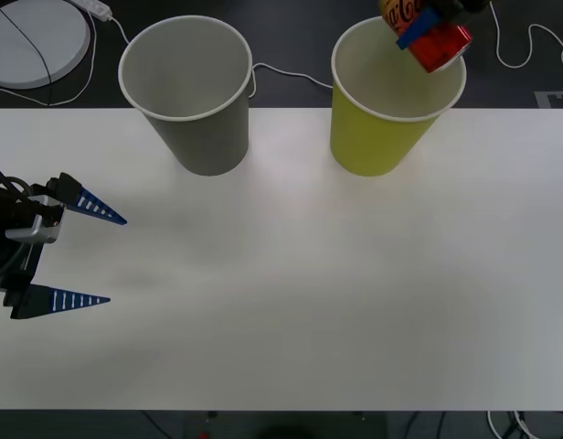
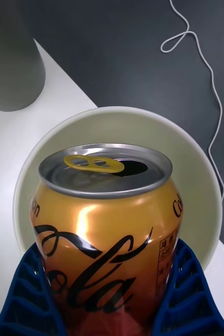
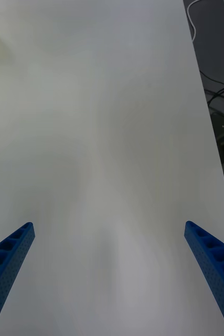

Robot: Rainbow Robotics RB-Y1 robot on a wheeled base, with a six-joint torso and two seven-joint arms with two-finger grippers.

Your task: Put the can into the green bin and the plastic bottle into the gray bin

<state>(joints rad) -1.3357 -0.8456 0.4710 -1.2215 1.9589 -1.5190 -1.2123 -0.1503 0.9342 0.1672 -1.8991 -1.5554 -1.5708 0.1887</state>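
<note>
Gold-orange can (image 2: 105, 220) sits clamped between my right gripper (image 2: 109, 294)'s blue fingers (image 2: 188, 294), tilted over the green bin (image 1: 391, 137)'s mouth; its red lower end juts past that rim's right edge, its top cut off in the front view. Black script reads "Cola" in part. Beside the green bin stands the gray bin (image 1: 195, 128). My left gripper (image 1: 85, 256) hangs spread wide over bare white table (image 1: 336, 293).

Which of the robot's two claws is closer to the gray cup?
Left. The open left gripper hovers over the table in front of the gray bin. The right gripper holds the can above the green bin, farther off.
</note>
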